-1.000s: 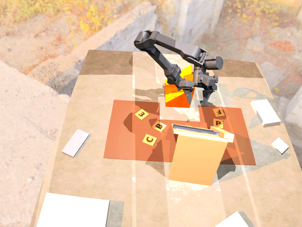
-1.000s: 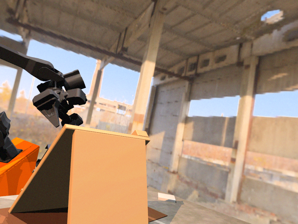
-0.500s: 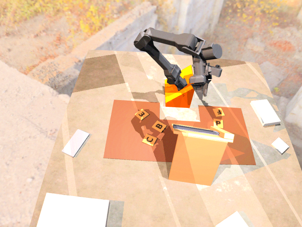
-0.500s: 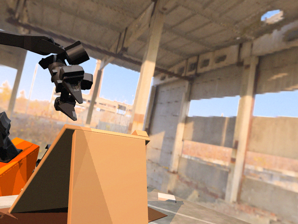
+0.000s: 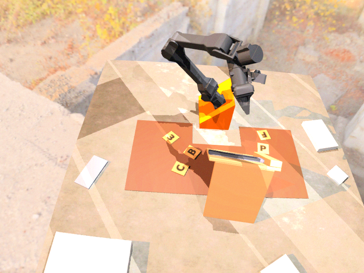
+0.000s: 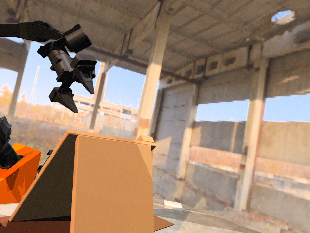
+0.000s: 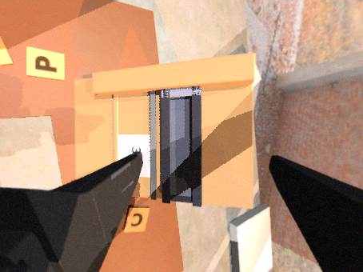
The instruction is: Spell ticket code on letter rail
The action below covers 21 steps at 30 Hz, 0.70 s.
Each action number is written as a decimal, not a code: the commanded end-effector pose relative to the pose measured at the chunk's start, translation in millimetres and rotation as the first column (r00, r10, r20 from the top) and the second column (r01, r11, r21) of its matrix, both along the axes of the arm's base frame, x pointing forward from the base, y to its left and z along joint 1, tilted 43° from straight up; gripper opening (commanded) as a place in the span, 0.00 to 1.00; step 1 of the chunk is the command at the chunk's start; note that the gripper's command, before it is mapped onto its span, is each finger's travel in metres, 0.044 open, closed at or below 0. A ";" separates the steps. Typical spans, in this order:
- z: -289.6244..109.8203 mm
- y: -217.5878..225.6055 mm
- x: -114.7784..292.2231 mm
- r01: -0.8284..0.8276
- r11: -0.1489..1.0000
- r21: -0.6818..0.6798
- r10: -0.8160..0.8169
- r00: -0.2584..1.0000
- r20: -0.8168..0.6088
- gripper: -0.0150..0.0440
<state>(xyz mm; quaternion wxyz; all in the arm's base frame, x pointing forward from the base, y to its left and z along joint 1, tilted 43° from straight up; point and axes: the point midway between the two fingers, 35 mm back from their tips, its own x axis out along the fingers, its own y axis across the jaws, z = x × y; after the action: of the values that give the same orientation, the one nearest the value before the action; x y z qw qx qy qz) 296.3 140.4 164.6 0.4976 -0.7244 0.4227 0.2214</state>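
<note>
Letter rail (image 5: pixel 235 156): dark grey channel mounted along the upper face of the board (image 5: pixel 235 190), a tan-orange wedge-shaped stand on the orange mat (image 5: pixel 147 173). No tile is seen in the channel in the wrist view. One end of the rail is capped by a tan block (image 5: pixel 271 162).

Ticket (image 7: pixel 133 158): white card fixed to the board face just beside the rail; partly hidden behind one finger in the wrist view, one character legible only in part.

Tiles, all lying flat on the mat, yellow with dark characters:
- tile 3 (image 5: pixel 170 137), on the mat's side away from the capped end, nearest the robot base.
- tile B (image 5: pixel 192 152), near the rail's uncapped end.
- tile C (image 5: pixel 180 168), beside tile B, farther from the base.
- tile F (image 5: pixel 263 134), on the capped-end side.
- tile P (image 5: pixel 263 148), just beside tile F, close to the board's capped end.

Gripper (image 6: pixel 76 96): raised well above the board, angled downward, fingers spread almost fully, nothing between them.

Robot base (image 5: pixel 216 113): orange block behind the mat's notch.

Other items: white slabs (image 5: pixel 91 171) lie scattered on the counter (image 5: pixel 176 234), well apart from the mat.
</note>
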 end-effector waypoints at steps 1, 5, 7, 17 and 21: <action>1.8 1.0 0.7 -0.007 1.000 0.004 0.007 1.000 -0.005 1.00; 3.8 0.1 -0.5 -0.007 1.000 0.003 0.007 1.000 -0.006 1.00; 18.7 -7.4 -9.9 -0.007 1.000 0.002 0.007 1.000 -0.007 1.00; 26.4 -11.6 -15.1 -0.007 1.000 0.002 0.007 1.000 -0.008 1.00; 26.2 -14.2 -14.5 -0.008 1.000 -0.004 0.008 1.000 -0.011 0.96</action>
<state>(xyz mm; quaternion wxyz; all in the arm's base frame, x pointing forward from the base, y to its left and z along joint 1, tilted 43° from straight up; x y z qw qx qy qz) 281.7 128.3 190.1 0.4943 -0.7260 0.4220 0.2248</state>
